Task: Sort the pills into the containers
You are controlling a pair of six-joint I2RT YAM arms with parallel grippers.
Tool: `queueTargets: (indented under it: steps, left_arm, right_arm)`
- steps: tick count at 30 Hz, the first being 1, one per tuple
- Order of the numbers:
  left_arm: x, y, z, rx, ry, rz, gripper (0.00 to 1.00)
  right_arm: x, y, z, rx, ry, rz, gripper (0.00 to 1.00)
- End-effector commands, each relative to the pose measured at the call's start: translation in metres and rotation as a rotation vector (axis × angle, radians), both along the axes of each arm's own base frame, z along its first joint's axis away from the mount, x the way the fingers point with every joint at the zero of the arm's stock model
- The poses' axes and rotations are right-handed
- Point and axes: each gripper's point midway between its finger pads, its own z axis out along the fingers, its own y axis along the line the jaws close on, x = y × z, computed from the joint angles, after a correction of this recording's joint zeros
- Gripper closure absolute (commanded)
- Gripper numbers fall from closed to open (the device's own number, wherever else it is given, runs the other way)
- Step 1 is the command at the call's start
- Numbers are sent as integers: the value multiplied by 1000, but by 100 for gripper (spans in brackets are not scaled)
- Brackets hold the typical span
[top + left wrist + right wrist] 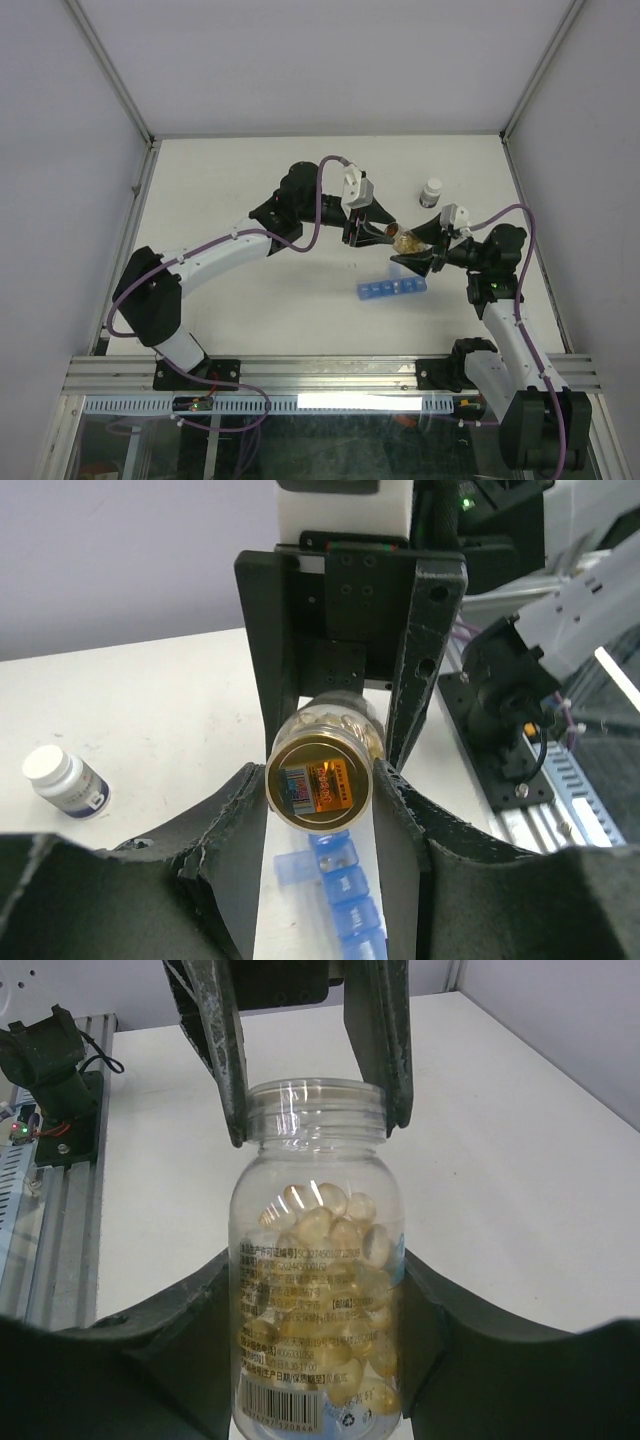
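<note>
Jar [406,241] w/ pills [330,1230] behind organizer [392,290]

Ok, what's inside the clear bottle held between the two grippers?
The clear bottle holds a pile of yellowish translucent capsules, reaching nearly to its shoulder; the neck above looks empty. Its printed label blurs the lower ones, and the bottle's bottom is out of frame.

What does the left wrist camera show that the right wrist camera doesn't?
Only the left wrist view shows the bottle's gold end with its sticker, the blue pill organizer below it, and a small white-capped bottle. Only the right wrist view shows the printed label and barcode along the bottle's side. Both show the clear bottle of pills, with the left claw at its neck and the right claw around its body.
</note>
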Motion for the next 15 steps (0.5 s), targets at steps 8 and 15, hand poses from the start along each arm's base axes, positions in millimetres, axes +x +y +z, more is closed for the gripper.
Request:
queueTargets:
  steps: [8, 15]
  left_arm:
    - [18, 7, 57, -194, -169, 53, 8]
    - [15, 61, 113, -461, 30, 168, 1]
  right_arm:
    - [-4, 2, 25, 9, -91, 12, 100]
    - [-5, 2, 25, 9, -92, 15, 100]
